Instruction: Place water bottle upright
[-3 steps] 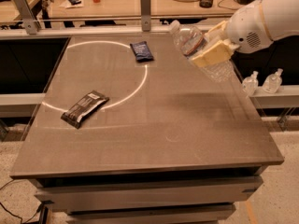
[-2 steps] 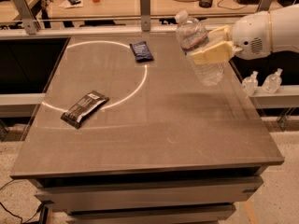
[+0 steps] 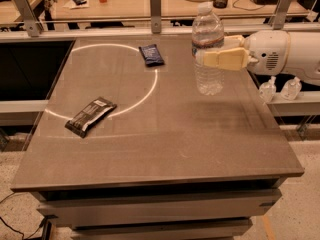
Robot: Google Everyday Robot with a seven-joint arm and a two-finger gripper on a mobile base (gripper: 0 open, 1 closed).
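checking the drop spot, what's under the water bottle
Only grey tabletop lies under the clear ribbed plastic water bottle, held upright by the cream pincer. The spot beneath its base is covered, so contact cannot be told.

So the gripper (image 3: 210,53) sits over the table (image 3: 175,149) by its right edge, jaws clamped round the middle of the water bottle (image 3: 208,79). Bottle's upright, toward the far right corner. Can't tell if its base touches.

Water bottle (image 3: 208,78), tilted before, now upright in tool (image 3: 210,51) over right of table (image 3: 150,149).
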